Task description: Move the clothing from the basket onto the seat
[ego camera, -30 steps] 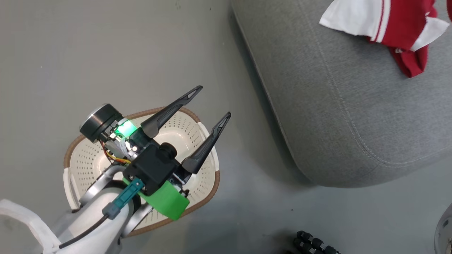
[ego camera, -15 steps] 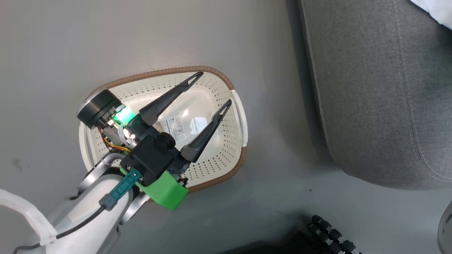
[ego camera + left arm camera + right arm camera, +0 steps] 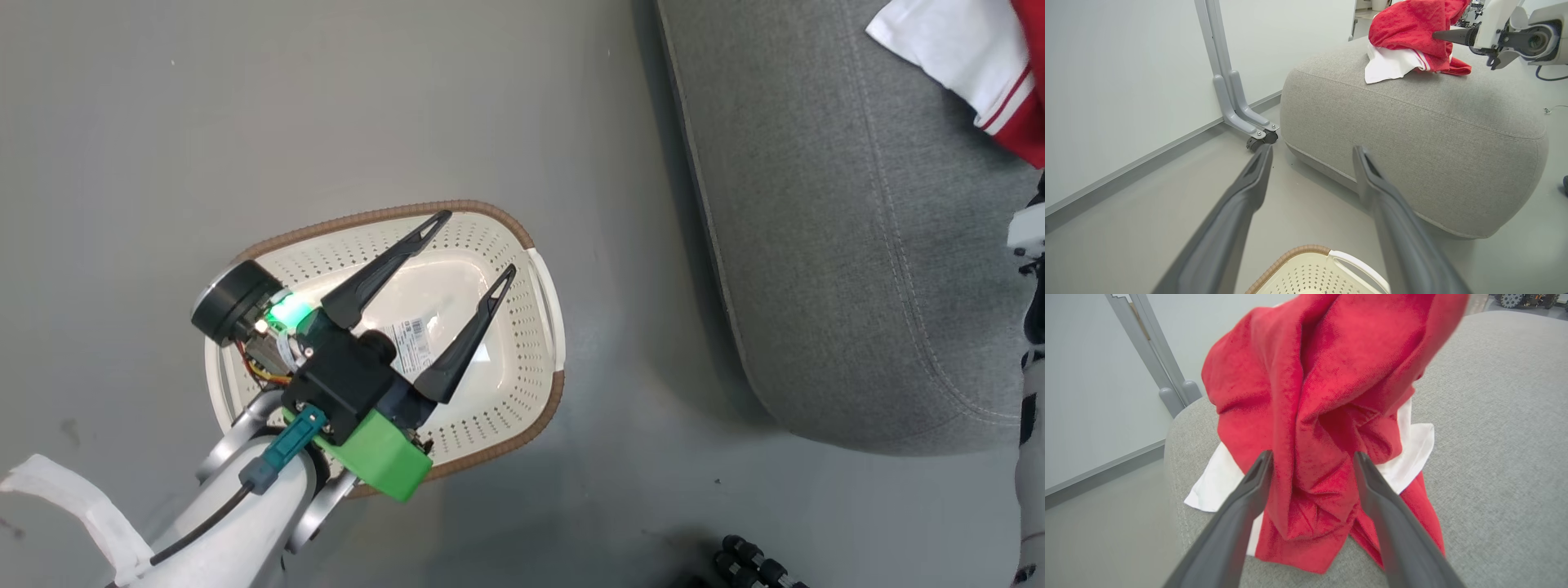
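The cream basket [image 3: 522, 392] with its brown rim stands on the grey floor; its bottom is bare except for a barcode label. My left gripper [image 3: 476, 243] hangs open above it, with nothing between the fingers [image 3: 1249, 192]. The basket rim [image 3: 1306, 250] peeks in at the bottom of the left wrist view. The grey seat [image 3: 849, 245] lies to the right. The red and white clothing [image 3: 971, 57] is heaped on the seat [image 3: 1412, 122]. My right gripper [image 3: 1312, 455] is open, its fingers either side of the red clothing [image 3: 1327, 396]. From the left wrist, the right gripper [image 3: 1447, 36] points into the pile [image 3: 1408, 24].
A grey stand leg with a caster [image 3: 1257, 141] stands by the wall, left of the seat. A black ribbed object [image 3: 751, 563] lies on the floor at the bottom right. Part of my right arm [image 3: 1030, 237] shows at the right edge.
The head camera has swung, so basket and seat shifted in view. The left gripper stays open over the basket. The clothing and part of the right arm came back in at right.
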### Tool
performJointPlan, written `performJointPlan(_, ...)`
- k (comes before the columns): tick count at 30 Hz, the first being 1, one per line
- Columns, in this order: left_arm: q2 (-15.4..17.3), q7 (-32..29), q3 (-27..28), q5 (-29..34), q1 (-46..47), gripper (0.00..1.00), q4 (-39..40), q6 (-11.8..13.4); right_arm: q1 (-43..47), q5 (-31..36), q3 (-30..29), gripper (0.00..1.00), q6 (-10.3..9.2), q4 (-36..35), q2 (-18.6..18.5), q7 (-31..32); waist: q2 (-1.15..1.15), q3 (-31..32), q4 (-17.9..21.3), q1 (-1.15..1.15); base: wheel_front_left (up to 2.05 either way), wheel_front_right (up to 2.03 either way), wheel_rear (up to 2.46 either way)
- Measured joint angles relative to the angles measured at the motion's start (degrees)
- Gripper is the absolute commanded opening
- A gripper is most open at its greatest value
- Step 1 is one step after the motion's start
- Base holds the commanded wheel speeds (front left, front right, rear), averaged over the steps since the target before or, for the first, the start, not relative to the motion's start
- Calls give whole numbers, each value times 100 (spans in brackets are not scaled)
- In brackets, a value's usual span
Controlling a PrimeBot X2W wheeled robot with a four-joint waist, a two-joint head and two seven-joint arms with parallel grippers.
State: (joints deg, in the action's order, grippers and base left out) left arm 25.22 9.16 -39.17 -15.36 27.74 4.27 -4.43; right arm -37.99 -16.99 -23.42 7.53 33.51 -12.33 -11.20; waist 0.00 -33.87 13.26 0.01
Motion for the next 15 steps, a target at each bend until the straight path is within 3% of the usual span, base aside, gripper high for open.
performJointPlan(15, -435, 461, 314, -619, -784, 100, -651, 520, 2221, 363, 875, 100, -1, -2751, 745, 419, 0, 1258, -22, -1, 0, 0, 0)
